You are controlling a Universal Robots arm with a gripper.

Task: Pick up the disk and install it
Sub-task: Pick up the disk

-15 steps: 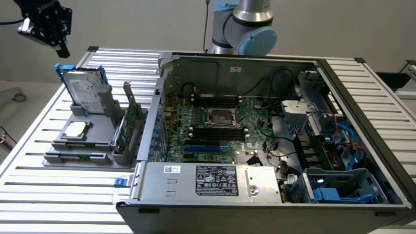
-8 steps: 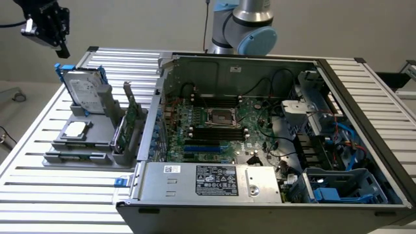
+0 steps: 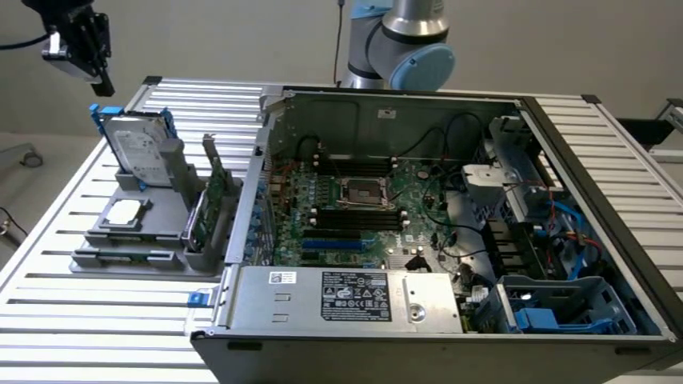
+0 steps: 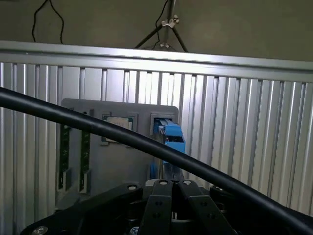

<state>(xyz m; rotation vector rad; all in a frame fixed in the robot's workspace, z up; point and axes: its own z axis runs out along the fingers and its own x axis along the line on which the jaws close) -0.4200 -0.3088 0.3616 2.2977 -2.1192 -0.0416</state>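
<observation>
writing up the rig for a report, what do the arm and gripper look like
The arm is a silver-grey tube with light blue rounded joint caps. The gripper is matte black, with two narrow angular fingers and round screw heads on its body. A thick black cable runs past the wrist camera. No markings are readable.

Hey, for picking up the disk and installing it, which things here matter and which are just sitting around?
Job: disk upright in the grey holder; pincer, shut, holding nothing; open computer case.
Lying about: square silver chip; green circuit card; black cable.
</observation>
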